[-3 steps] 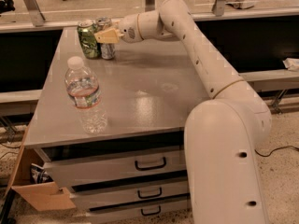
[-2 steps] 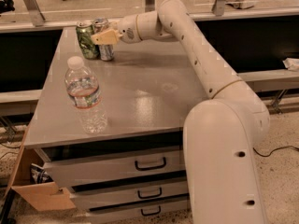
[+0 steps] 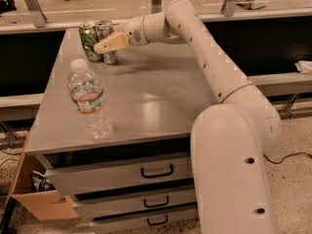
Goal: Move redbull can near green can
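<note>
Redbull can (image 3: 110, 56) stands upright on the surface (image 3: 146, 99), inside the end effector (image 3: 101, 46), which lies across its front and touches it. The end effector is loose, not clamped. Green can (image 3: 89, 42) stands just left of it, beside the redbull can.

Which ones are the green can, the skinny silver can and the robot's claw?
green can (image 3: 89, 43): camera view, middle of its body.
redbull can (image 3: 105, 28): camera view, upper body, above the gripper.
gripper (image 3: 104, 44): camera view, its tip at the redbull can, beside the green can.
</note>
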